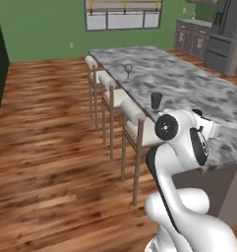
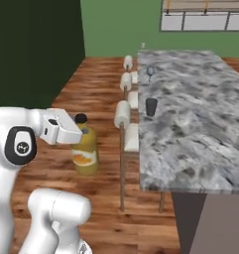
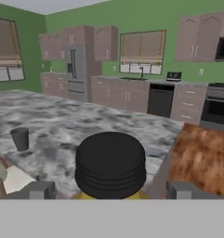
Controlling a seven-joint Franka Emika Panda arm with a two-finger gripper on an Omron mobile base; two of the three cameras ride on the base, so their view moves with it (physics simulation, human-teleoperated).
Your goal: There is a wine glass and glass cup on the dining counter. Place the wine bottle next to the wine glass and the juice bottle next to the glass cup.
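Your gripper [image 3: 111,188] is clasping the juice bottle [image 2: 85,149] wide around its body, cap just ahead of the fingers. The glass cup [image 2: 150,106] is waiting ahead on the dining counter [image 2: 200,114]; swinging in low, you are risking clipping its edge or the stools [image 2: 124,114].

1. Wine glass [image 2: 150,72] and glass cup [image 2: 151,107] stand on the worktop [image 2: 200,109], near its stool-side edge, glass farther.
2. Stools [image 2: 124,114] line that edge.
3. Juice bottle [image 2: 85,151] hangs off the worktop, in front of the stools, between the end effector's [image 3: 111,190] fingers.
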